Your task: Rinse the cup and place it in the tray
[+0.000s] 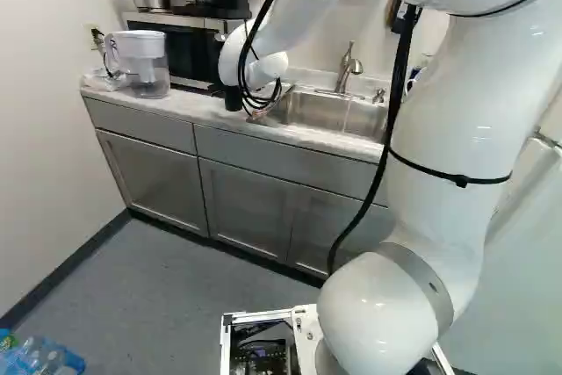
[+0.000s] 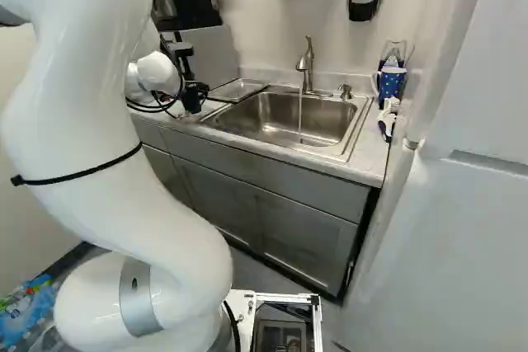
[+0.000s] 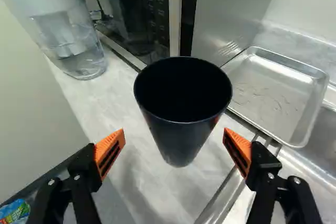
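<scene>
In the right base view my gripper (image 2: pixel 195 96) is low over the counter, left of the sink. The wrist view shows the gripper (image 3: pixel 175 137) open, its orange-padded fingers wide apart. A dark, tapered cup (image 3: pixel 181 137) stands upright on the counter, mouth up, just ahead of and between the fingertips; neither pad appears to touch it. Beside it, the shallow metal tray (image 3: pixel 270 95) lies at the sink's edge, with no object in it. Water runs from the faucet (image 2: pixel 306 63) into the steel sink (image 2: pixel 268 117).
A clear water pitcher (image 1: pixel 145 63) and a microwave (image 1: pixel 193 52) stand at the counter's left part. A patterned blue mug (image 2: pixel 391 82) is right of the sink. Grey cabinets (image 1: pixel 250 199) front the counter; a white wall-like panel (image 2: pixel 462 228) rises at the right.
</scene>
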Tool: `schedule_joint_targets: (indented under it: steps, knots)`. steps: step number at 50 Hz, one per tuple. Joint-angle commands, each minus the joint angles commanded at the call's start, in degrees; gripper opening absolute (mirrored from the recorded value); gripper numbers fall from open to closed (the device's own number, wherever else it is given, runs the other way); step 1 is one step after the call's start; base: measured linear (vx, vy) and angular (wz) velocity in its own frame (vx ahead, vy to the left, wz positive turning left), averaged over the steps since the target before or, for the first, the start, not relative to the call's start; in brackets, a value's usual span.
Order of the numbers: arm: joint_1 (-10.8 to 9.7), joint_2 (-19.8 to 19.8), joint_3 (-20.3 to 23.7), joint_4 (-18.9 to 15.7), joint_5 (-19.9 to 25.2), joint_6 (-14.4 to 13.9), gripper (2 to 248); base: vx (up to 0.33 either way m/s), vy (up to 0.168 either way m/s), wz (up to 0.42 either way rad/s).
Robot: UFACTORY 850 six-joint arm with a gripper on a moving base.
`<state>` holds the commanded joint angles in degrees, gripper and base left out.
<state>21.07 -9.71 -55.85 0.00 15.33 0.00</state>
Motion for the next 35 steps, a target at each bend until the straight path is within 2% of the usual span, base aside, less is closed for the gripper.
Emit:
schedule_joint_targets:
  steps: [20,35]
  knots:
    - [-0.3,-1.7,-1.9,0.0,0.0,0.0,247,0.000,0.000,0.000]
    - [0.3,-3.3,-3.7,0.0,0.0,0.0,247,0.000,0.000,0.000]
